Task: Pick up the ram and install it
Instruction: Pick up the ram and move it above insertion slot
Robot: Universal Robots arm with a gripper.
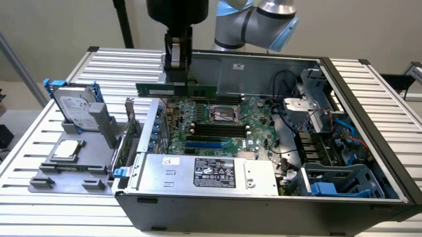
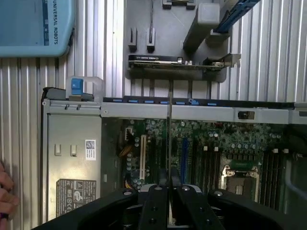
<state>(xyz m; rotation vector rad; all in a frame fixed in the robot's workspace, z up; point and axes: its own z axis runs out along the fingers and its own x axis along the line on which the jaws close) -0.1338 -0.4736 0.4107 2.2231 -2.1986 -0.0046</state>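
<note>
Ram (image 1: 201, 91), a long, thin green circuit-board stick with black chips, is held level by the black two-fingered hand (image 1: 177, 85), which is clamped on it near mid-length. It is carried in the air over the far edge of the green motherboard (image 1: 257, 116) inside the open black computer case (image 1: 264, 212), which is set on the ribbed metal surface (image 1: 39, 197). No contact with the board is seen.

In the wrist view the stick is seen edge-on, as a thin line running out from between the fingers (image 2: 156, 201). It lies roughly parallel to the long black memory slots (image 1: 218, 129) beside the square processor socket (image 1: 223, 114).

Judgement: the step in hand is carriage and alignment. It is done well if the stick is kept level, squared over one slot, and its notch is matched before pressure is applied.
</note>
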